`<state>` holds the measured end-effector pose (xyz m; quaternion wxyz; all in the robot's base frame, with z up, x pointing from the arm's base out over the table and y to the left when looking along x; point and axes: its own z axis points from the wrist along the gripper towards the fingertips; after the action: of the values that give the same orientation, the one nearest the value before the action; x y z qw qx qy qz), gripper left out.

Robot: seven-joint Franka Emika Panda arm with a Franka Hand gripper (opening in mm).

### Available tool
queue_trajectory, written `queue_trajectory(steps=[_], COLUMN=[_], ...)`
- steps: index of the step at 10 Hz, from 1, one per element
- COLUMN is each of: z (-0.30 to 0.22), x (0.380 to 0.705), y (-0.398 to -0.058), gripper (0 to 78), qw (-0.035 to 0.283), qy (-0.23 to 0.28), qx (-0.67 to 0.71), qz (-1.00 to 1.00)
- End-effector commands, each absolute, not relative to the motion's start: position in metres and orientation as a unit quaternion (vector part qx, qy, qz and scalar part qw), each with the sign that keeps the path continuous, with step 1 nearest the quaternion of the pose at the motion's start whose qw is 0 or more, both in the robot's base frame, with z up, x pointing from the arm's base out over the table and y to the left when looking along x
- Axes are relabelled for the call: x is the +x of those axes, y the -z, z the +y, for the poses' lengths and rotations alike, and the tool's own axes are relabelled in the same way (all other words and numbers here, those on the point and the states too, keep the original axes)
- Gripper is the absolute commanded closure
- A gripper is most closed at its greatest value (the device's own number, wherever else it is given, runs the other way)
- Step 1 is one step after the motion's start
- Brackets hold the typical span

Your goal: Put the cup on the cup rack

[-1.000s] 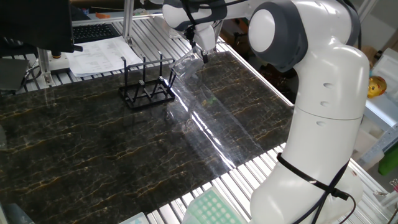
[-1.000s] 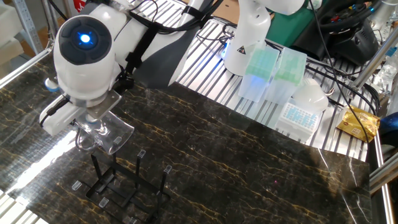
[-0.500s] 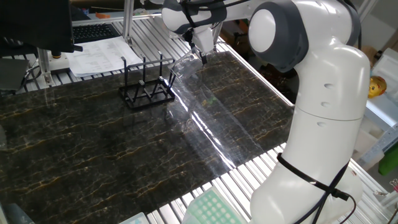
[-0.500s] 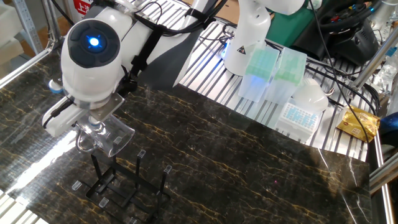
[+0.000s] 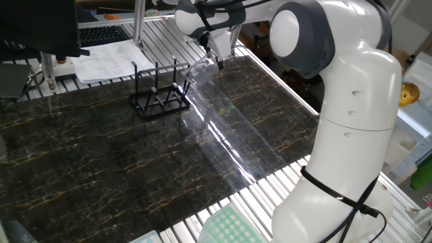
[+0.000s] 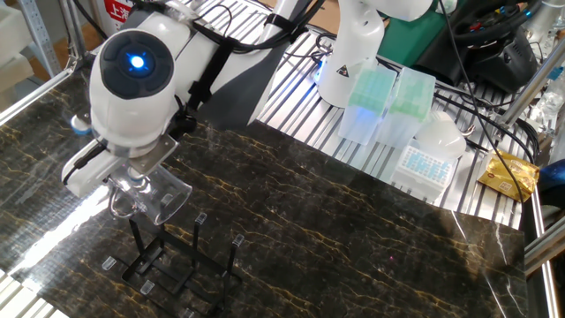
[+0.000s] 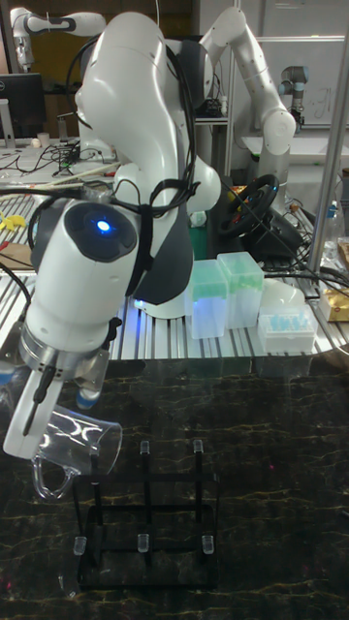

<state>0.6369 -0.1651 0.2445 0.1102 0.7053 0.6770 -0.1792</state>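
Note:
The clear glass cup [image 5: 200, 71] [image 6: 161, 196] [image 7: 79, 449] hangs tilted on its side in the air, its handle pointing down. My gripper [image 5: 219, 59] [image 6: 131, 183] [image 7: 39, 412] is shut on its body. The black wire cup rack [image 5: 159, 93] [image 6: 175, 262] [image 7: 145, 536] stands on the dark marble table with its thin pegs upright. The cup is held just above and beside the pegs at one end of the rack, and I cannot tell whether it touches one.
Papers and a keyboard [image 5: 108, 57] lie behind the rack. Pipette tip boxes [image 6: 388, 106] and a yellow packet [image 6: 508, 175] sit on the metal slats past the table edge. The arm's large white body [image 5: 351, 121] stands at the table's side.
The gripper and cup have crept slightly sideways over the rack end. The grip is unchanged and the rack has not moved.

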Motion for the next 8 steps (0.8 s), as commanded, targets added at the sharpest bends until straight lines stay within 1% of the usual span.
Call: queue_trajectory(steps=[1,2,5,8], z=[-0.164,-0.163,-0.160,-0.154], x=[0.639,0.639,0.638,0.635], y=[-0.248,-0.247,-0.244,-0.238], gripper=[76.4,76.4,76.4,76.4], qw=[0.117,0.119,0.138,0.145], qy=[0.180,0.181,0.198,0.202], qx=[0.708,0.708,0.708,0.710], qz=[0.673,0.672,0.664,0.659])
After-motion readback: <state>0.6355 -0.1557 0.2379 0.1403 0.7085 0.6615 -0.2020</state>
